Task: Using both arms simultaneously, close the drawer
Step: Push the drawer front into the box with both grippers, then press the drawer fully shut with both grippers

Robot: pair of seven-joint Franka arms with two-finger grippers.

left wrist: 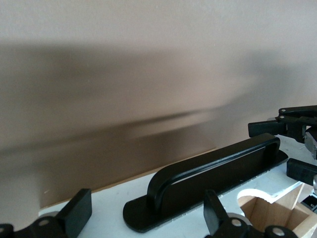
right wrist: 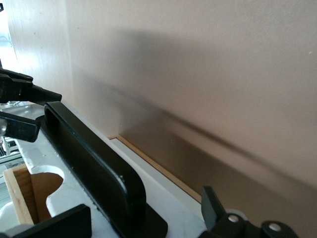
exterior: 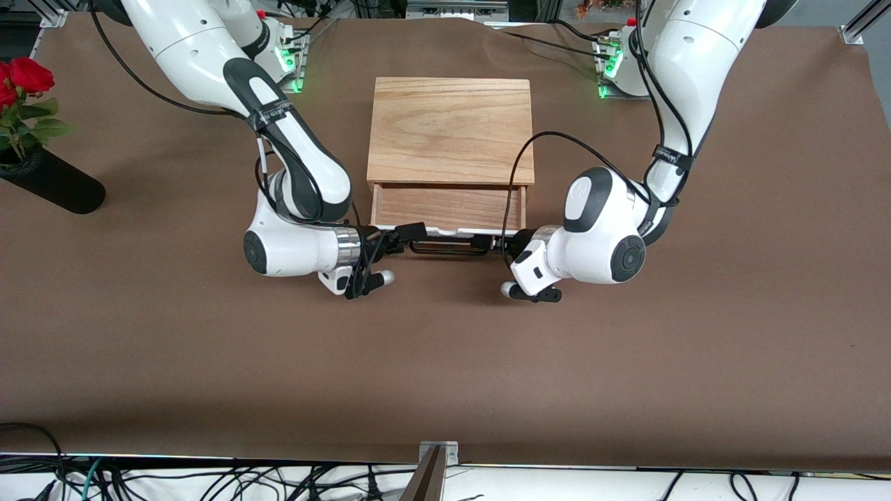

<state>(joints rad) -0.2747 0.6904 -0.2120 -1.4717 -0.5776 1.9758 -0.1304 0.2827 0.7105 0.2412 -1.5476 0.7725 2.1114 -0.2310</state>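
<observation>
The shallow light-wood drawer with a white front panel [exterior: 445,209] is sitting partly pulled out of its light oak box casing [exterior: 450,130], which is standing on the brown desk [exterior: 445,362] near the middle of the edge where the arms are mounted. The drawer's front is facing the front camera.

Both white jointed arms are reaching in low at that panel. The right arm's black gripper [exterior: 411,230] is sitting at one end of the thin black bar handle [exterior: 445,245], the left arm's black gripper [exterior: 493,241] at the other. In each wrist view the fingers [left wrist: 74,214] [right wrist: 214,208] are spread wide with the handle [left wrist: 213,166] [right wrist: 94,168] lying between them, gripping nothing.

The tray looks light and stiff and should be sliding easily on its runners; I would judge that pressing flat on the white panel [left wrist: 109,210], evenly at both ends, is safer than squeezing the slim handle, since a lopsided shove could skew the drawer and jam it.

The fingertips are visible in the wrist views, but whether they are touching the panel is unclear.
</observation>
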